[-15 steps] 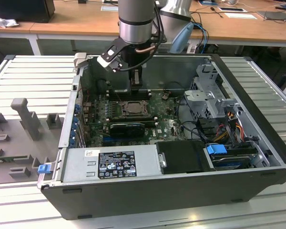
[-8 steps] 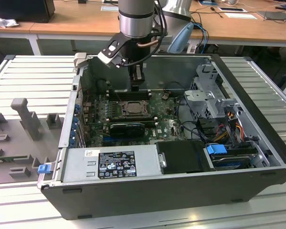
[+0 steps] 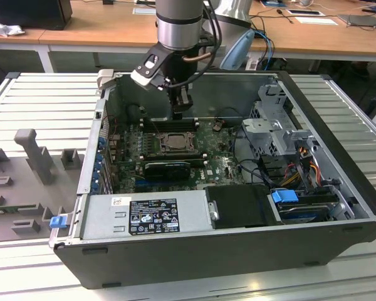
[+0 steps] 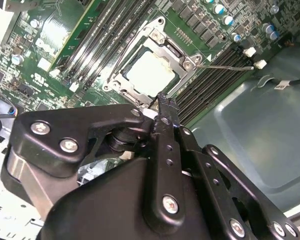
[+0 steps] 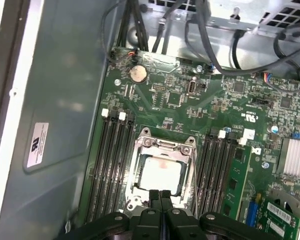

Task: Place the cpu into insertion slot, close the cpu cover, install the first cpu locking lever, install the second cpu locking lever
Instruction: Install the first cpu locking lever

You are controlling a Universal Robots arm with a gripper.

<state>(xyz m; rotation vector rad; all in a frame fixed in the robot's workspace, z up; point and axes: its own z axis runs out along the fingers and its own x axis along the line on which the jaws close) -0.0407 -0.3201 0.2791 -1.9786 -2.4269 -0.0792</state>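
The robot arm's gripper (image 3: 178,115) hung inside an open computer case (image 3: 207,263) laid on a slatted metal worktop (image 3: 44,94), poised just above the processor socket. In both wrist views its two black fingers (image 5: 154,199) were pressed together with nothing between them, and their tips sat over the near edge of the socket. The cpu (image 5: 161,172), its pale silvery face up, sat in the insertion slot (image 5: 132,200) on the green motherboard (image 5: 180,100), between two banks of long black memory slots (image 5: 112,165). The cpu cover (image 5: 162,148) lay flat over the chip, which showed through the cover's square window. In the second wrist view a thin metal lever (image 4: 225,66) reached out from one corner of the socket over the neighbouring memory slots.
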